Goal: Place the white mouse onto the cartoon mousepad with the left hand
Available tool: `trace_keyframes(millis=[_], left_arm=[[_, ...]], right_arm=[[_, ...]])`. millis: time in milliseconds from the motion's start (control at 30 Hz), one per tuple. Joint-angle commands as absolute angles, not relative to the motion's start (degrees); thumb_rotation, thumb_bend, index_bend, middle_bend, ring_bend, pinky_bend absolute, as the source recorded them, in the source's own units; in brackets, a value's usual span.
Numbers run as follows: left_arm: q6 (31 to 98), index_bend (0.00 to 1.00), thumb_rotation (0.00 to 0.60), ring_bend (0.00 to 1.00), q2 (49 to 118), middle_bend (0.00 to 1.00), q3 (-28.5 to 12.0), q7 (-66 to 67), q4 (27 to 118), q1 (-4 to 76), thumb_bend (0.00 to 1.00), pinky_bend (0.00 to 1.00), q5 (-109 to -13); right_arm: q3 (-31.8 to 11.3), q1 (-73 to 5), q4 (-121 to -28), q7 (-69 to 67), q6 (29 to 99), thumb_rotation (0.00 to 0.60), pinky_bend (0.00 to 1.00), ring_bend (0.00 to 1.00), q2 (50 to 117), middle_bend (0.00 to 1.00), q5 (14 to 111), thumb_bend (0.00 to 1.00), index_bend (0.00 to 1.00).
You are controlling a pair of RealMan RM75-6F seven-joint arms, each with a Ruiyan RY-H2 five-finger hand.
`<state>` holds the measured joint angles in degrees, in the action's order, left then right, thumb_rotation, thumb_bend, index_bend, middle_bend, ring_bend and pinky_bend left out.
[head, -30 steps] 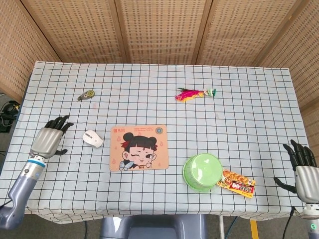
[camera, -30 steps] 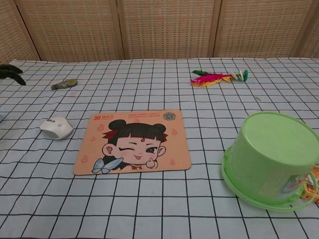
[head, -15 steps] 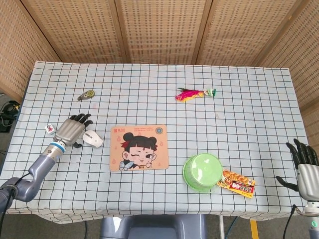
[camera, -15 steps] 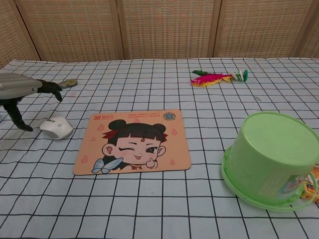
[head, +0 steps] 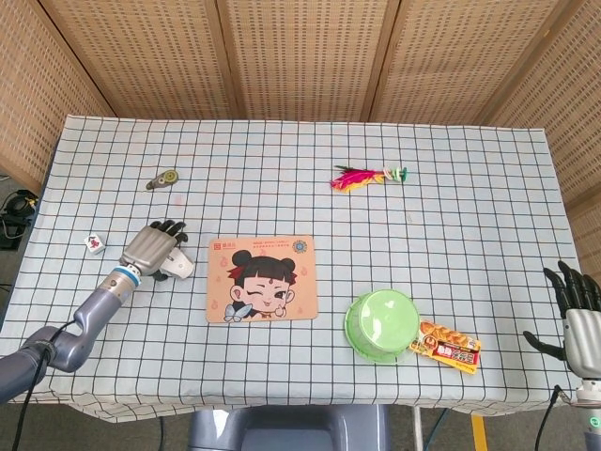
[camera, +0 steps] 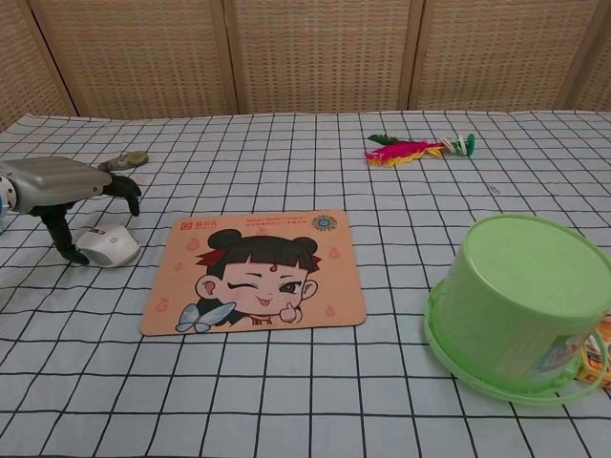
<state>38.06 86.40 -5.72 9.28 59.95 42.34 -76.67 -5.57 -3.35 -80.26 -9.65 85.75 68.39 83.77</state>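
Item: small white oval computer mouse (camera: 110, 245). Location: on the checked tablecloth (head: 300, 197), just beside the left edge of the peach rectangular cartoon mousepad with a winking girl's face (head: 261, 278), apart from it by a narrow strip of cloth. Not yet on the pad.

Orientation: long axis runs roughly across the table, on a slight diagonal, one rounded end toward the mousepad. Which end is the front cannot be told at this size.

Left hand (head: 155, 250): silver-backed, dark-fingered, poised directly over the mouse on the side away from the mousepad. In the chest view the thumb (camera: 59, 236) reaches down to the cloth at the mouse's outer end while the other fingers arch above its back. Fingers apart, nothing grasped; contact with the shell is not certain.

Right hand (head: 580, 319): at the table's near right corner, well apart from the mousepad, fingers spread, holding nothing.

Step in hand, judged: closing on the mouse. Handling note: the shell looks smooth and domed, so a grip across its narrow width, low on the sides, should hold better than a pinch on the crown. A short lift and a short carry toward the pad would suffice.
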Motion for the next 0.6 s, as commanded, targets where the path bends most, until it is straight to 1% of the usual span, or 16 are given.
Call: trace_keyframes(millis=[33,100,133,200,267,333,467,600], left_arm=[[37.65,0.26,0.6,0.1,87.03,0.09,-5.45,9.15,59.34,42.8,0.13,0.19,-76.38],[37.42,0.29,0.6,0.12,87.46,0.11,-5.04,9.23,58.83,43.11,0.16,0.21,-76.51],[37.39,0.32,0.6,0.14,87.57,0.14,-4.93,9.23,58.71,43.19,0.18,0.23,-76.58],[37.47,0.4,0.6,0.2,87.84,0.2,-4.64,9.23,58.41,43.34,0.26,0.26,-76.81],[38.69,0.51,0.6,0.27,88.18,0.29,-4.42,8.88,58.32,43.37,0.36,0.31,-77.61],[40.83,0.56,0.6,0.3,88.18,0.33,-4.09,8.03,58.37,43.21,0.4,0.33,-79.21],[45.58,0.6,0.6,0.33,87.7,0.36,-3.46,4.89,57.62,43.72,0.43,0.36,-83.73],[48.32,0.61,0.6,0.33,87.27,0.36,-2.37,1.33,56.21,44.89,0.44,0.36,-87.86]], right_arm=[[-5.64,-3.38,-80.19,-9.59,85.72,0.6,0.0,0.0,68.46,0.0,83.69,0.08,0.12],[-5.69,-3.4,-80.13,-9.53,85.72,0.6,0.0,0.0,68.54,0.0,83.64,0.08,0.12],[-5.69,-3.39,-80.13,-9.55,85.74,0.6,0.0,0.0,68.54,0.0,83.66,0.08,0.12],[-5.69,-3.38,-80.08,-9.52,85.81,0.6,0.0,0.0,68.58,0.0,83.72,0.08,0.12],[-5.76,-3.35,-79.95,-9.49,86.0,0.6,0.0,0.0,68.69,0.0,83.75,0.08,0.12],[-5.84,-3.33,-79.82,-9.59,86.04,0.6,0.0,0.0,68.76,0.0,83.64,0.08,0.12],[-5.98,-3.38,-79.44,-9.72,85.72,0.6,0.0,0.0,68.87,0.0,83.25,0.08,0.12],[-6.17,-3.37,-79.32,-9.8,85.68,0.6,0.0,0.0,68.88,0.0,82.96,0.07,0.12]])
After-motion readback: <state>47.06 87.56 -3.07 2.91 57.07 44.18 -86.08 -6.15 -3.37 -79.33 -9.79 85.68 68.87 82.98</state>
